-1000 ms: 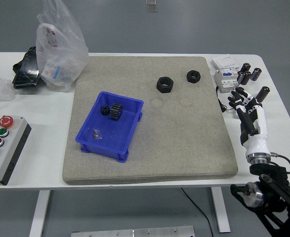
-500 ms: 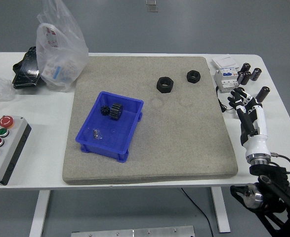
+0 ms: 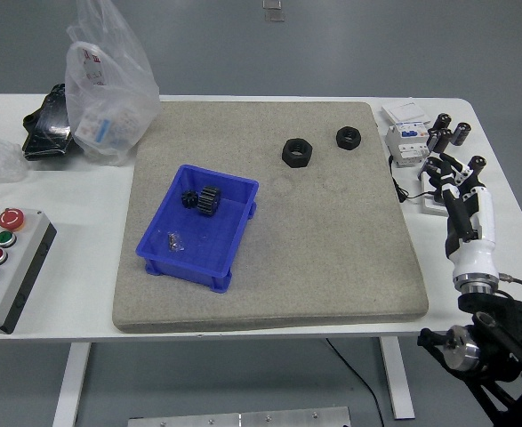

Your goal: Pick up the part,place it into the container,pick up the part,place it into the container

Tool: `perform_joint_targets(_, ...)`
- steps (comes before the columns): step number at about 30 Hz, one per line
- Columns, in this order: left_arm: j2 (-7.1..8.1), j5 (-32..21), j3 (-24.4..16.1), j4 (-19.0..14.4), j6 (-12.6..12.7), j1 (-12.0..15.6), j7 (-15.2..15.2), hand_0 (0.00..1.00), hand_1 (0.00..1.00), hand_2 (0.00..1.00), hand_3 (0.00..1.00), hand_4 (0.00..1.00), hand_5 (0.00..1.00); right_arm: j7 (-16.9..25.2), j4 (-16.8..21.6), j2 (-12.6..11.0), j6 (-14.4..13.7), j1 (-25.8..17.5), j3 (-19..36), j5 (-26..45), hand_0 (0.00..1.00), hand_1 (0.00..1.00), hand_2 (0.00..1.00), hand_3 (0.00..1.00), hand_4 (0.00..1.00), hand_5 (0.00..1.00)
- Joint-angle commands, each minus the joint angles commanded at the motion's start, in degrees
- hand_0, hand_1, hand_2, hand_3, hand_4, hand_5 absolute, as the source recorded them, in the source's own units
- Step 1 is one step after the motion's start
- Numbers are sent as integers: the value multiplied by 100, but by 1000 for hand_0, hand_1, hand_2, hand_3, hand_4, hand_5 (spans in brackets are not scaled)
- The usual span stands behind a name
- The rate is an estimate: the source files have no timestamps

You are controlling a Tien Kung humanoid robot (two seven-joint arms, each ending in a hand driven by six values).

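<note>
1. The right hand (image 3: 456, 178) is over the right side of the white surface (image 3: 501, 133), beside the right edge of the grey mat (image 3: 332, 240). Its fingers are loosely spread and point toward the far side; it grasps nothing.
2. The forearm runs from the lower right corner up toward the far edge, so the long axis of the hand is nearly along the mat's right edge.
3. Two black parts lie on the far half of the mat. The larger nut (image 3: 297, 152) lies flat with its hole upward; the smaller nut (image 3: 348, 137) is near it, to its right and a little farther, also flat.
4. Both nuts are well apart from the hand and outside the container.
5. The blue container (image 3: 234, 240) stands on the left half of the mat, turned a little, its long axis going from near-left to far-right.
6. Inside it, a black gear (image 3: 209, 199) lies at the far end, and a small metal piece (image 3: 173, 240) lies near the near-left corner.
7. Beyond the hand I see a white electrical device (image 3: 406, 140) and some small black cylinders (image 3: 447, 132).
8. On the left stand a button box (image 3: 1, 267) and a clear plastic bag (image 3: 108, 80).
</note>
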Motion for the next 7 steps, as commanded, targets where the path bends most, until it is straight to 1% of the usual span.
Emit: perform_joint_targets(7,19,-309,324,0,-26,-51,-153,625,533,539,632,745,465,62,-25,1,-21,-4,62,95,778,700,707,684,636,463)
